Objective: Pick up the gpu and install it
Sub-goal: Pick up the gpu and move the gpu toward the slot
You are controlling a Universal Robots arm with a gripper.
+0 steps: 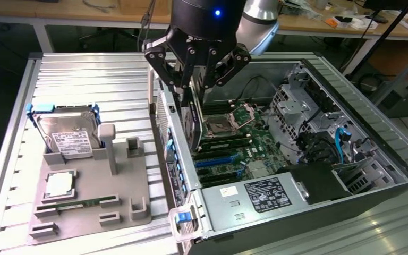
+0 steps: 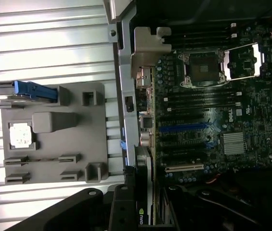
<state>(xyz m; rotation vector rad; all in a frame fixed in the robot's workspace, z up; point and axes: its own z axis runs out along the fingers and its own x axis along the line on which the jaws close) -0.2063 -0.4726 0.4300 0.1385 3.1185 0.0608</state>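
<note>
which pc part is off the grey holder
The gpu, held upright in the gripper over the open case; the hard drive, chip and memory stick sit on the holder.

Two cameras, one scene.
Exterior view looks steeply down, computer case (image 1: 384, 133) at 3 o'clock; nearer wrist view, facing down, shares the motherboard (image 2: 208, 115).

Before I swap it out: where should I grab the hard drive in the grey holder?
Pinch the hard drive across its flat faces at the free top edge, from above: it stands on end, lower end seated in the grey holder.
</note>
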